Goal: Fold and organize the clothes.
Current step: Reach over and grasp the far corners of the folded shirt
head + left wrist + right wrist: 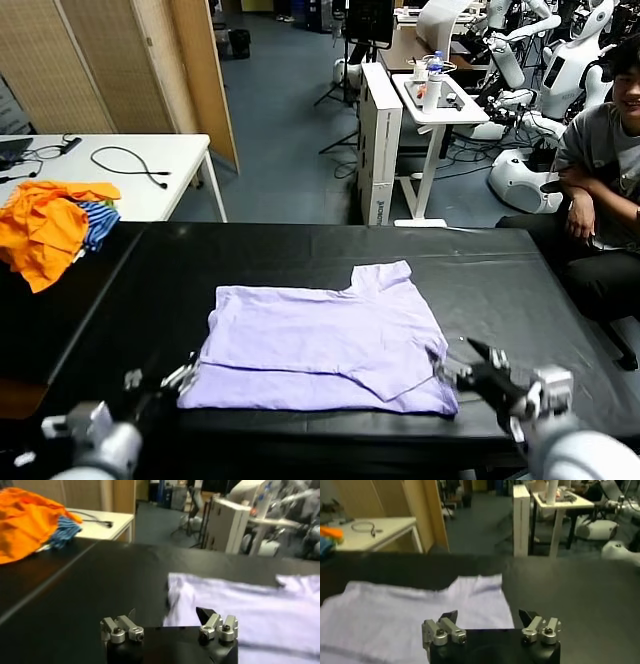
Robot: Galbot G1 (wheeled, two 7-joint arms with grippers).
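The pale lavender T-shirt [320, 345] lies flat on the black table [500, 280], partly folded, with one sleeve pointing to the far side. It also shows in the left wrist view [240, 610] and the right wrist view [410, 615]. My left gripper [178, 378] is open at the shirt's near left corner, just above the table; in the left wrist view [167, 615] the shirt's edge lies between its fingers. My right gripper [470, 362] is open at the shirt's near right corner; in the right wrist view [487, 616] it hovers over the shirt's edge.
A heap of orange and blue-striped garments [55, 225] lies at the table's far left corner. A white side table [110, 165] with cables stands behind it. A seated person [600, 170] is at the far right, by other robots and a white cart [440, 100].
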